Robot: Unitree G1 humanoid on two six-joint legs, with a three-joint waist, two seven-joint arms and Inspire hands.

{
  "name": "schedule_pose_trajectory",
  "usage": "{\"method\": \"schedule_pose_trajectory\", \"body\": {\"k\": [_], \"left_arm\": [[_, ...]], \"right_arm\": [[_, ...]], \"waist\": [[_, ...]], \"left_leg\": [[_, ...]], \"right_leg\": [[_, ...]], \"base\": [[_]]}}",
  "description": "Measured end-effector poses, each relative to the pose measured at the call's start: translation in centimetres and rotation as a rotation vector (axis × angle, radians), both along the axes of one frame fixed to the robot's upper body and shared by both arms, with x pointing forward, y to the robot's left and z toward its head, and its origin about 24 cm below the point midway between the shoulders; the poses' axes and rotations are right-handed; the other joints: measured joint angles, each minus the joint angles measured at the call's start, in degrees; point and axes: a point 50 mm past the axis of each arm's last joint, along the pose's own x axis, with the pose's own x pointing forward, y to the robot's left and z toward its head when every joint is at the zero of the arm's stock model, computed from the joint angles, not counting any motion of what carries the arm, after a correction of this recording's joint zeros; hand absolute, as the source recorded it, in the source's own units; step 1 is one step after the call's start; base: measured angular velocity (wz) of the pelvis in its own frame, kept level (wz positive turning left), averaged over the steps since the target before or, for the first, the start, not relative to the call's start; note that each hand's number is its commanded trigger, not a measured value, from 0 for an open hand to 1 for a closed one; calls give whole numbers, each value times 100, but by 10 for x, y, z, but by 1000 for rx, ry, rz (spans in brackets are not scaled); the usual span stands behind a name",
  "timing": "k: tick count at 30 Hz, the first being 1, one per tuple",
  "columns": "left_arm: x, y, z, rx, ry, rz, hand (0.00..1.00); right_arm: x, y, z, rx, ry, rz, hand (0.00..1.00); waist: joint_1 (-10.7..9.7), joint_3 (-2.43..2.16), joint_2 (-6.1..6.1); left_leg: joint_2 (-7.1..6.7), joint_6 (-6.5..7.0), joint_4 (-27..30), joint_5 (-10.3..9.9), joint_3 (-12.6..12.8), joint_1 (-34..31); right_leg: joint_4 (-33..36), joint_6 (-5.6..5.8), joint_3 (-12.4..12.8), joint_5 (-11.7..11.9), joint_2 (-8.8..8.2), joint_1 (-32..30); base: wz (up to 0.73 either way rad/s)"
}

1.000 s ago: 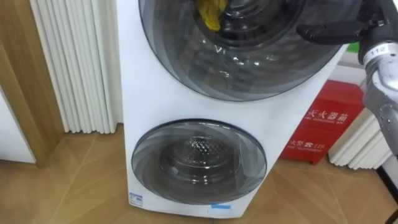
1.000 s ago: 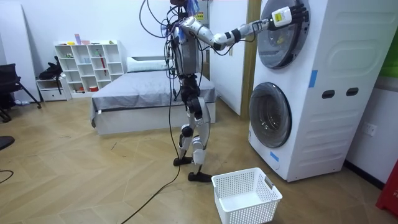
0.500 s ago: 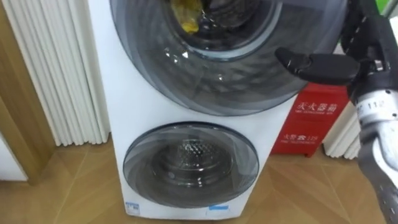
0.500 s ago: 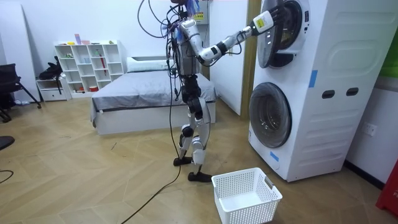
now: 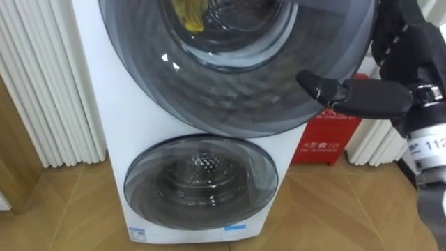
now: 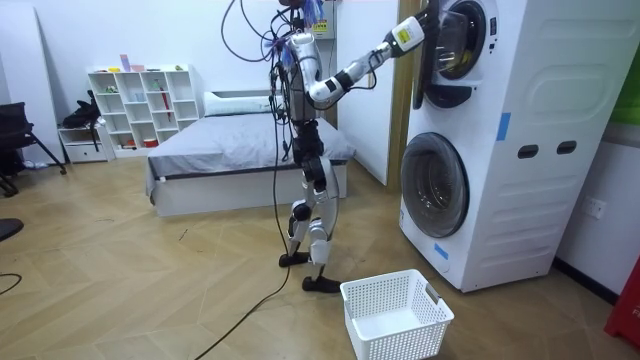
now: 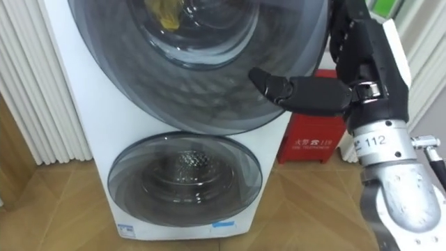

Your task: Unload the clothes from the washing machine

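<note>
The upper door point(image 5: 230, 77) of the stacked white washing machine point(image 6: 520, 140) stands partly swung out. A yellow cloth point(image 5: 187, 14) shows through its glass, inside the upper drum, and again in the right eye view as the yellow cloth point(image 7: 166, 14). My right hand point(image 7: 362, 56) hooks the door's right edge. The thumb lies across the front of the glass and the fingers curl round the rim. In the room view I stand in front of the machine, right arm stretched up to the door point(image 6: 436, 55).
The lower door point(image 5: 202, 183) is closed. A red box point(image 5: 327, 143) stands on the floor right of the machine, and white ribbed panels point(image 5: 42, 90) stand to its left. A white laundry basket point(image 6: 395, 315) sits on the floor by my feet, with a bed point(image 6: 230, 150) behind.
My right hand has pulled the upper door outward, away from the machine. The eye views have shifted, so the machine now sits further left in the picture.
</note>
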Motion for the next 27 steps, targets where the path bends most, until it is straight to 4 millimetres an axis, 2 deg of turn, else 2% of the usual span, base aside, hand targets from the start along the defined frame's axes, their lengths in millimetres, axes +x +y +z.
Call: {"method": "schedule_pose_trajectory", "body": {"k": [7,11,19,27], "left_arm": [[-2,0,0,-1,4,0,0],[3,-1,0,-3,-8,-7,0],[9,-1,0,-3,-24,-17,0],[3,-1,-1,-25,-4,-15,0]], "right_arm": [[-11,7,15,-33,-73,64,0],[-13,11,19,-42,-93,95,0],[-15,15,22,-49,-109,123,0],[-16,20,21,3,-120,146,0]], "waist": [[4,8,42],[3,8,61],[9,1,50],[115,-16,19]], "left_leg": [[1,1,25,1,61,2],[1,1,34,2,60,-3],[2,-2,41,6,69,-19],[8,-9,76,11,118,-12]], "right_leg": [[2,3,11,-8,-12,8],[18,4,13,-10,-15,0],[18,-5,19,-10,-15,-22],[13,-17,24,-3,2,-29]], "base": [[0],[0],[0],[-3]]}}
